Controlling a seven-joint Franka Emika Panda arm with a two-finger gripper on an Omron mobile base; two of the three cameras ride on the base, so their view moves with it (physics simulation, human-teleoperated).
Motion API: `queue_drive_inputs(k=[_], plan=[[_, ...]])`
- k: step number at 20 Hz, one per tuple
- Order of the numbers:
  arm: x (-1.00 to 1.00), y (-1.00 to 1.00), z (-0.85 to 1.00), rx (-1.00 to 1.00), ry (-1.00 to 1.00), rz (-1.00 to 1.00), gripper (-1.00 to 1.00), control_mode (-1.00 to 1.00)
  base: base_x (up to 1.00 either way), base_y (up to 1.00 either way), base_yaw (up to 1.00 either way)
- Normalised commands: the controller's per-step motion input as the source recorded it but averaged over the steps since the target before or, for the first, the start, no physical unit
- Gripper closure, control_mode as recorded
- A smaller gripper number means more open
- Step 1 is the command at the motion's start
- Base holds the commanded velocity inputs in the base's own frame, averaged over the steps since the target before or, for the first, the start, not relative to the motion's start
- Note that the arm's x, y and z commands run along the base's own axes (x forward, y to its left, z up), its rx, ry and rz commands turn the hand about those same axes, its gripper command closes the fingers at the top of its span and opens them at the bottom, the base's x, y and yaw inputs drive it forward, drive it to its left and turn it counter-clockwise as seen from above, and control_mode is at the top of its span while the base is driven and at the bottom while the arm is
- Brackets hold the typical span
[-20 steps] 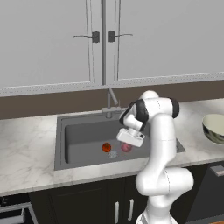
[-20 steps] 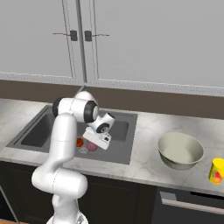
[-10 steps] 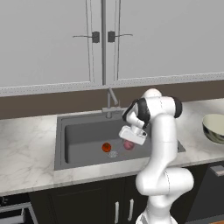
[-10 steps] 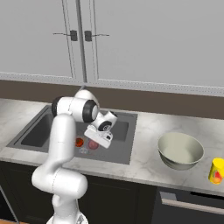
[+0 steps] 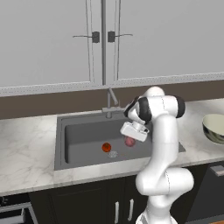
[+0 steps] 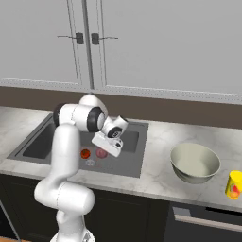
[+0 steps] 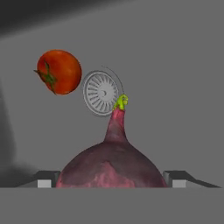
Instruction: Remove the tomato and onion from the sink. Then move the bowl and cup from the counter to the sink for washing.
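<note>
The gripper (image 7: pixel 109 180) hangs low in the sink (image 5: pixel 83 135) with its jaws closed, grasping the onion (image 7: pixel 111 168) between the two fingertips (image 7: pixel 43 179) with its stalk pointing away. Beyond the onion sits the round drain (image 7: pixel 101 93), and the tomato (image 7: pixel 59 71) rests just beside it on the basin floor.

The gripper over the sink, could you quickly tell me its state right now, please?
Gripper: closed, its fingertips on either side of the pale pink-red onion in the dark grey sink, holding it.
</note>
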Motion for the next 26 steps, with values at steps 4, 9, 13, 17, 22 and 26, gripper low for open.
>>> queue_drive_inputs(k=[4,9,13,17,22,26], plan=[[-0.06,-0.07,0.26,0.00,0.00,0.00,1.00,-1.00,0.00,0.00,0.00],[-0.09,-0.08,0.24,0.00,-0.02,0.00,1.00,-1.00,0.00,0.00,0.00],[-0.13,-0.08,0.24,0.00,-0.07,0.00,1.00,-1.00,0.00,0.00,0.00],[-0.15,-0.06,0.27,0.00,-0.14,0.00,1.00,-1.00,0.00,0.00,0.00],[-0.18,-0.05,0.28,0.00,-0.19,0.00,1.00,-1.00,0.00,0.00,0.00],[-0.19,-0.06,0.27,-0.02,-0.20,0.00,1.00,-1.00,0.00,0.00,0.00]])
